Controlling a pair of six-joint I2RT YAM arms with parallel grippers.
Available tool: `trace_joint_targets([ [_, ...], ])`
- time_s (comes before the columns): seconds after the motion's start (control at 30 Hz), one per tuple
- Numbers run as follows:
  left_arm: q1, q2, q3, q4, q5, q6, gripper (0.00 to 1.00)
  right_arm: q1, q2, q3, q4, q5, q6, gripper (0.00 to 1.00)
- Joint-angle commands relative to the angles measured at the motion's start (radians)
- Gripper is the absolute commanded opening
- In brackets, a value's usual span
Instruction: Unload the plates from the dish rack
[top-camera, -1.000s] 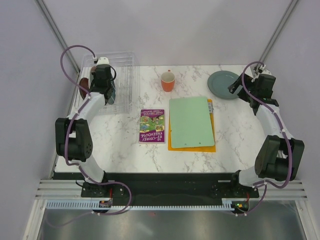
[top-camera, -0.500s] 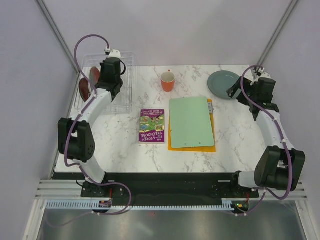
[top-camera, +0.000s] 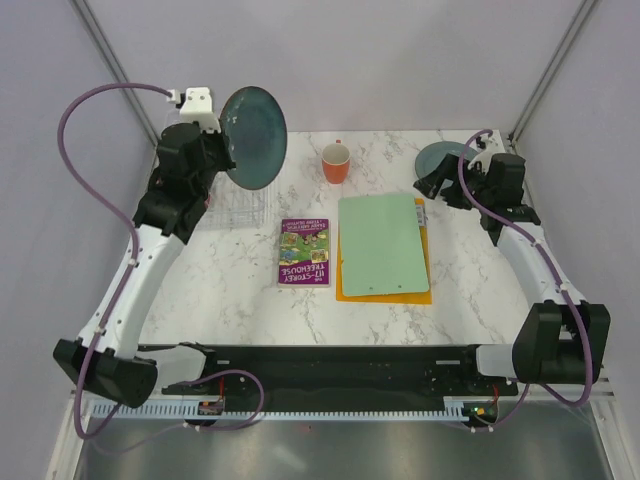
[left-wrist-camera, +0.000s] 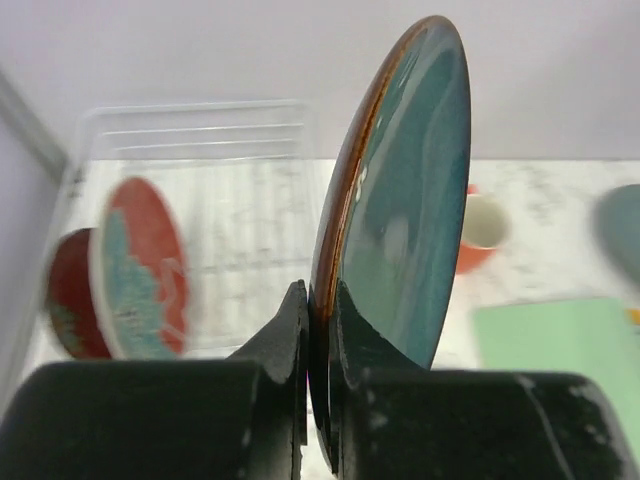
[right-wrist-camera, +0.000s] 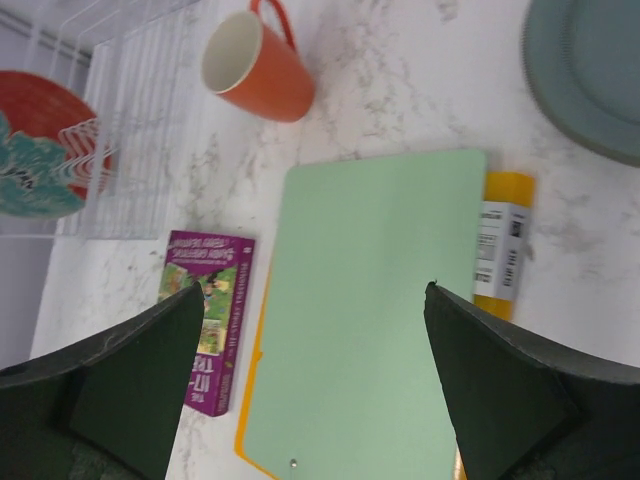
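Left tool (left-wrist-camera: 318, 330) clamped the teal plate (left-wrist-camera: 400, 200) by its rim, upright above the dish rack (left-wrist-camera: 190, 130) at 11 o'clock. Inside, a blurred red-and-teal plate (left-wrist-camera: 140, 265) half hid a dark red plate (left-wrist-camera: 65, 300). Right tool (right-wrist-camera: 312, 290) gaped apart. The grey-green plate (right-wrist-camera: 590, 70), cut off, lay on the marble tabletop (top-camera: 230, 280) at 1 o'clock.

Claw (right-wrist-camera: 312, 292) spread wide over green board (right-wrist-camera: 375, 340)

Grey-green plate (right-wrist-camera: 590, 70) cut by frame edge; red-teal plate (left-wrist-camera: 140, 270) blurred.

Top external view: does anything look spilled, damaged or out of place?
Nothing stands out. The left gripper holds a round teal plate on edge above the clear plastic dish rack; the orange cup stands upright.
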Motion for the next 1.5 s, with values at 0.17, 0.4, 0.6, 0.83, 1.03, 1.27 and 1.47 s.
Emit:
trace_joint_targets([
  [0.17, 0.0, -0.145, -0.219, 0.246, 0.491, -0.51, 0.02, 0.161, 0.035, -0.043, 0.262, -0.157, 0.153, 0.98],
  [0.4, 0.0, -0.153, -0.35, 0.41, 0.633, -0.662, 0.02, 0.281, 0.081, -0.033, 0.357, -0.153, 0.221, 0.98],
  [0.6, -0.001, -0.16, -0.408, 0.508, 0.688, -0.742, 0.02, 0.353, 0.148, -0.019, 0.412, -0.137, 0.253, 0.98],
  [0.83, -0.003, -0.142, -0.471, 0.605, 0.745, -0.825, 0.02, 0.401, 0.216, -0.022, 0.555, -0.192, 0.33, 0.98],
  [1.03, -0.008, -0.143, -0.517, 0.631, 0.749, -0.843, 0.02, 0.413, 0.26, -0.002, 0.629, -0.237, 0.368, 0.07],
  [1.27, -0.008, -0.13, -0.51, 0.524, 0.711, -0.797, 0.48, 0.393, 0.176, -0.001, 0.52, -0.134, 0.276, 0.0],
  [1.47, -0.006, -0.156, -0.412, 0.189, 0.419, -0.54, 0.89, 0.186, 0.082, 0.101, 0.308, -0.002, 0.183, 0.0],
])
